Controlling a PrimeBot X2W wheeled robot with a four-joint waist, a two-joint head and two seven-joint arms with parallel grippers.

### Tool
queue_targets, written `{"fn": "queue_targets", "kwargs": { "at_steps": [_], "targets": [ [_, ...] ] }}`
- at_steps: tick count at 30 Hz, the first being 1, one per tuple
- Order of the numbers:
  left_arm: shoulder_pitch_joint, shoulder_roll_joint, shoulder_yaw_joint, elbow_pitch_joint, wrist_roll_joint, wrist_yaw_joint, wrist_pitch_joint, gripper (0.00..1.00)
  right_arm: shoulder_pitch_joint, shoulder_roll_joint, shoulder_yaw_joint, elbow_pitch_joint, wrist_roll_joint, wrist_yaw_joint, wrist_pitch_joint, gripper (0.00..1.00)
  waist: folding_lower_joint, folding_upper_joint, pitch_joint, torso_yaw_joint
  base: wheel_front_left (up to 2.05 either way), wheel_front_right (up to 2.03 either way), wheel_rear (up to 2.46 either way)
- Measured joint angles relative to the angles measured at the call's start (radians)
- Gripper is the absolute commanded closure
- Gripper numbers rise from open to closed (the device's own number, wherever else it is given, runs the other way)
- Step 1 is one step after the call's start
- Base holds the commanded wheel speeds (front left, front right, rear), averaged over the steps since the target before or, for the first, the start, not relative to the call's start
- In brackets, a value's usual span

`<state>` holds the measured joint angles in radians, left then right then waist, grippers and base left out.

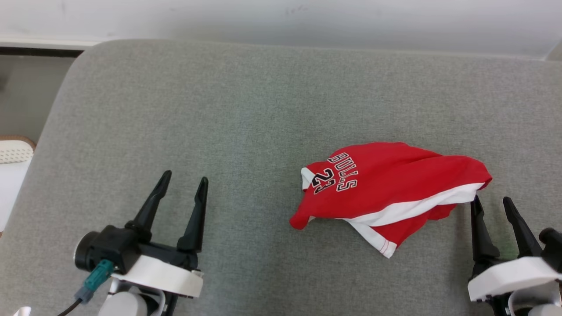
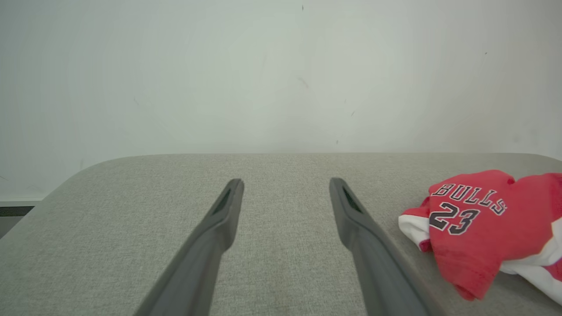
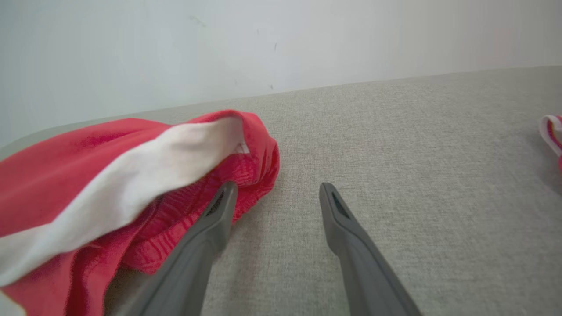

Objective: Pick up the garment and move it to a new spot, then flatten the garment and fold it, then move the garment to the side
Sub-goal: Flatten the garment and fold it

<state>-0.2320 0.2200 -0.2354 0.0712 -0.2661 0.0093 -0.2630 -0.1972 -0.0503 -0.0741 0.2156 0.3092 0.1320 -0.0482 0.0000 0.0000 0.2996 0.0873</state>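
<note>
A red garment (image 1: pixel 386 188) with white side stripes and black "BULLS 23" lettering lies crumpled on the grey cushioned surface (image 1: pixel 246 114), right of centre. My right gripper (image 1: pixel 491 202) stands open just beside the garment's right end, its left fingertip touching the cloth edge, nothing between the jaws. In the right wrist view the garment (image 3: pixel 109 184) bunches up to the left of the open right gripper (image 3: pixel 276 188). At the lower left my left gripper (image 1: pixel 184 177) is open and empty, well apart from the garment. The left wrist view has the garment (image 2: pixel 478 219) at its right, off to the side of the left gripper (image 2: pixel 285 184).
A white wall (image 1: pixel 281 17) runs behind the grey surface. The surface's left edge drops off beside a white perforated object (image 1: pixel 13 153). A scrap of red-and-white cloth (image 3: pixel 551 136) lies at the right edge of the right wrist view.
</note>
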Motion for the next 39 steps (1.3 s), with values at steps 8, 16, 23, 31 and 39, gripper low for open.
{"fn": "queue_targets", "kwargs": {
  "at_steps": [8,16,23,31,39],
  "targets": [
    [0.045,0.003,0.037,-0.011,0.006,0.024,0.0,0.0,0.115,0.0,0.016,-0.21,-0.083,0.0,-0.042,0.0,0.0,0.0,-0.042,-0.028,0.0,0.0,0.0],
    [0.082,0.007,0.048,-0.038,0.01,0.044,0.0,0.0,0.187,0.0,0.018,-0.415,-0.098,0.0,0.005,0.0,0.0,0.0,-0.085,-0.031,0.0,0.0,0.0],
    [0.107,0.005,0.04,-0.051,0.015,0.05,0.0,0.0,0.222,0.0,0.01,-0.447,-0.086,0.0,0.03,0.0,0.0,0.0,-0.102,-0.024,0.0,0.0,0.0],
    [0.111,0.008,0.034,-0.051,0.015,0.052,0.0,0.0,0.228,0.0,0.008,-0.45,-0.079,0.0,0.035,0.0,0.0,0.0,-0.109,-0.025,0.0,0.0,0.0],
    [0.051,0.002,-0.058,-0.091,0.044,0.008,0.028,0.0,0.233,0.0,-0.002,-0.449,-0.076,0.0,0.045,0.0,0.0,0.0,-0.098,-0.02,0.0,0.0,0.0]
  ]
}}
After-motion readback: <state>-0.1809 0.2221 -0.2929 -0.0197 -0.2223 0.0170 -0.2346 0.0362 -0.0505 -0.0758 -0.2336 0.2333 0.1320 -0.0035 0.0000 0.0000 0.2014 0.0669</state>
